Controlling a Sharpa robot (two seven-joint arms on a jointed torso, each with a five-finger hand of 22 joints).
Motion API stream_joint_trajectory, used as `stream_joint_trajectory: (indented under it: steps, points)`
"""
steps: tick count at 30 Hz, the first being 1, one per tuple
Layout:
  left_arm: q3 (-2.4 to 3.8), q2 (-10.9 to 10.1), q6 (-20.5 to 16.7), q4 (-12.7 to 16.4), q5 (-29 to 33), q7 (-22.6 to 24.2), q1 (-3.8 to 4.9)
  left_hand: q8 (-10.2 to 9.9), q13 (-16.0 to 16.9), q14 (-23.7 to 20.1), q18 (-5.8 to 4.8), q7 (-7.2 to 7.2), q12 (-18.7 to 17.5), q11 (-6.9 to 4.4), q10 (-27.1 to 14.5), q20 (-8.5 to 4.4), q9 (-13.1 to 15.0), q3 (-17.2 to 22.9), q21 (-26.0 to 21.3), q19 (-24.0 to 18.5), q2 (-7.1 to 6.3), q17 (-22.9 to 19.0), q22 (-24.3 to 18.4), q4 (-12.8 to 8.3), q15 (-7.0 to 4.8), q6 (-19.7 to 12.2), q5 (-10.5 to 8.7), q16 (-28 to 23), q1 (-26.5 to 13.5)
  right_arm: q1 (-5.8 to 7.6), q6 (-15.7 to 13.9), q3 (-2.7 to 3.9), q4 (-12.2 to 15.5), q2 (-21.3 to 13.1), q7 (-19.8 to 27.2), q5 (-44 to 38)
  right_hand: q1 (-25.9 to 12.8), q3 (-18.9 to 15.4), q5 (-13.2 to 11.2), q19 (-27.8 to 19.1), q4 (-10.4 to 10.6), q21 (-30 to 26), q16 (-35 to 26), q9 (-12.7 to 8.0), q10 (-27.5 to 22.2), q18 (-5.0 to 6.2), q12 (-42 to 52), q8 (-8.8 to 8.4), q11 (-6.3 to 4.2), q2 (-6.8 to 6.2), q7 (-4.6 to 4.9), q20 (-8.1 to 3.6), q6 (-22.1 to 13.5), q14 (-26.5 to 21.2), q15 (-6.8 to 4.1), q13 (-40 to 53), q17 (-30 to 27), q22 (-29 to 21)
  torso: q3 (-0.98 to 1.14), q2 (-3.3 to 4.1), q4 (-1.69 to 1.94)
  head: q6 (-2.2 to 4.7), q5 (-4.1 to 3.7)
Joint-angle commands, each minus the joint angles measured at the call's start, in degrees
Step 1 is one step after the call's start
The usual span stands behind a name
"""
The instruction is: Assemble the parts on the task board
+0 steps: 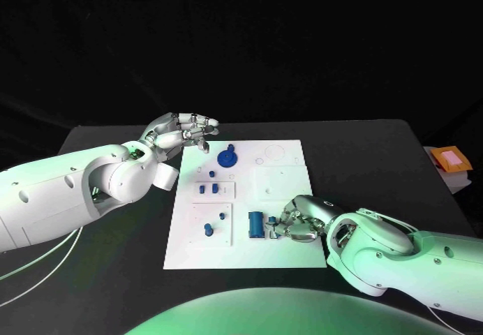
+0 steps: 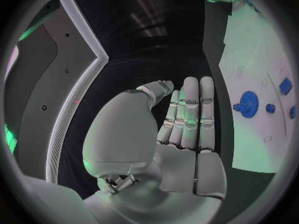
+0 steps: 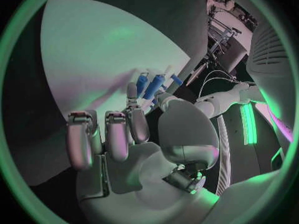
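Observation:
The white task board [image 1: 287,251] lies in the middle of the table. A blue gear [image 1: 228,156] [image 2: 248,103] sits at its far end, and small blue parts [image 1: 209,188] stand on its left side. A blue block [image 1: 255,224] stands near the front. My right hand [image 1: 300,220] hovers over the board just right of that block. Its thumb and one finger are above a small blue part [image 1: 271,223] [image 3: 152,84], and the other fingers [image 3: 93,139] are curled. My left hand [image 1: 186,130] [image 2: 184,129] hovers by the board's far left corner with straight fingers, holding nothing.
An orange and pink box [image 1: 450,159] sits at the table's right edge. Thin cables [image 1: 40,269] hang under my left arm. The black table [image 1: 121,279] runs wide on both sides of the board.

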Motion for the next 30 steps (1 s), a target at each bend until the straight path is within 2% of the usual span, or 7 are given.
stream_joint_trajectory:
  steps: [1, 14, 19, 20, 25, 27, 30]
  points:
    - [0.04, 0.02, 0.91, 0.11, -0.13, 0.23, 0.04, 0.07, -0.09, -0.38, 0.36, 1.26, 0.21, 0.02, -0.50, 0.19, -0.03, 0.03, -0.38, -0.06, 0.27, -0.07, -0.05, -0.35, 0.21, -0.47, 0.32, 0.10, -0.08, -0.04, 0.16, -0.01, 0.47, 0.03, 0.45, -0.85, 0.33, -0.29, 0.44, 4.69, -0.02, 0.22, 0.27, 0.02, 0.62, -0.55, 0.00, -0.04, -0.01, 0.41, -0.08, -0.19, 0.38, 5.12, -0.30, 6.04, 10.40, 14.14, 0.00, 0.04, 0.10, 0.00, 0.00]
    - [0.04, 0.01, 0.94, 0.02, -0.13, 0.22, 0.04, 0.09, -0.10, -0.38, 0.36, 1.25, 0.23, 0.01, -0.52, 0.19, -0.03, 0.07, -0.38, -0.06, 0.31, -0.07, -0.05, -0.37, 0.20, -0.48, 0.34, 0.11, -0.06, -0.07, 0.52, -0.01, 0.87, 0.31, 1.09, -0.12, 1.63, -0.23, 1.44, 4.78, -0.08, 0.44, 0.32, 0.01, 0.70, -0.60, 0.09, -0.03, -0.06, 1.04, -0.12, -0.22, 0.40, 5.14, -0.33, 6.14, 10.49, 14.20, -0.04, 0.02, 0.07, 0.00, -0.09]
    - [0.04, -0.01, 0.92, 0.01, -0.13, 0.21, 0.04, 0.09, -0.10, -0.38, 0.36, 1.25, 0.23, 0.01, -0.52, 0.19, -0.03, 0.07, -0.38, -0.06, 0.31, -0.07, -0.05, -0.37, 0.20, -0.48, 0.34, 0.11, -0.06, -0.06, 1.32, -0.01, 0.33, -0.11, 1.04, -0.30, 4.71, -0.09, 1.90, 4.78, -0.29, 0.44, 0.33, -0.04, 0.72, -0.60, 0.06, -0.11, -0.06, 1.16, -0.12, -0.25, 0.28, 5.15, -0.34, 6.19, 10.53, 14.20, -0.06, -0.02, 0.08, 0.00, -0.06]
    - [0.04, -0.02, 0.92, 0.01, -0.13, 0.20, 0.04, 0.09, -0.10, -0.38, 0.36, 1.25, 0.23, 0.01, -0.52, 0.19, -0.03, 0.07, -0.38, -0.06, 0.31, -0.07, -0.05, -0.37, 0.20, -0.48, 0.34, 0.11, -0.06, -0.06, 1.45, -0.01, 0.27, -0.21, 1.04, -0.34, 6.82, 0.12, 2.05, 4.79, -0.55, 0.46, 0.35, -0.10, 0.73, -0.60, 0.04, -0.19, -0.06, 0.95, -0.10, -0.26, 0.20, 5.15, -0.34, 6.22, 10.56, 14.21, -0.05, -0.02, 0.08, 0.00, -0.05]
    - [0.04, -0.03, 0.92, -0.02, -0.13, 0.24, 0.04, 0.11, -0.10, -0.39, 0.37, 1.24, 0.26, 0.00, -0.53, 0.19, -0.03, 0.10, -0.38, -0.06, 0.32, -0.08, -0.05, -0.41, 0.20, -0.49, 0.36, 0.11, -0.02, -0.06, 1.51, 0.00, 0.08, -1.01, 1.45, -0.67, 10.56, 0.51, 0.97, 4.75, -0.80, 0.37, 0.31, -0.26, 0.69, -0.58, -0.08, -0.38, -0.01, 0.28, -0.04, -0.22, 0.13, 5.14, -0.30, 6.22, 10.49, 14.18, -0.01, -0.04, 0.03, 0.00, 0.03]
    - [0.03, -0.01, 0.91, -0.08, -0.13, 0.27, 0.04, 0.11, -0.10, -0.39, 0.37, 1.24, 0.26, 0.00, -0.53, 0.19, -0.03, 0.10, -0.38, -0.06, 0.32, -0.08, -0.05, -0.41, 0.20, -0.49, 0.36, 0.11, -0.02, -0.02, 1.26, 0.01, -0.01, -1.44, 1.81, -0.82, 14.04, 0.97, -0.62, 4.67, -2.22, 0.17, 0.25, -0.34, 0.58, -0.54, -0.31, -0.51, -0.05, -1.05, -0.08, -0.23, -0.05, 5.11, -0.34, 6.14, 10.37, 14.12, -0.03, -0.10, -0.01, 0.00, 0.03]
    - [0.03, 0.04, 0.89, -0.17, -0.13, 0.33, 0.03, 0.11, -0.10, -0.39, 0.37, 1.24, 0.26, 0.00, -0.53, 0.19, -0.03, 0.10, -0.38, -0.06, 0.32, -0.08, -0.05, -0.41, 0.20, -0.49, 0.36, 0.11, -0.02, 0.26, -0.03, 0.04, -0.26, -1.97, 3.13, -0.12, 15.96, 1.31, -1.84, 4.50, -2.74, -0.22, 0.11, -0.37, 0.52, -0.45, -0.39, -0.48, -0.07, -1.71, -0.10, -0.22, -0.04, 5.05, -0.34, 6.13, 10.10, 14.00, -0.07, -0.16, -0.01, 0.00, 0.00]
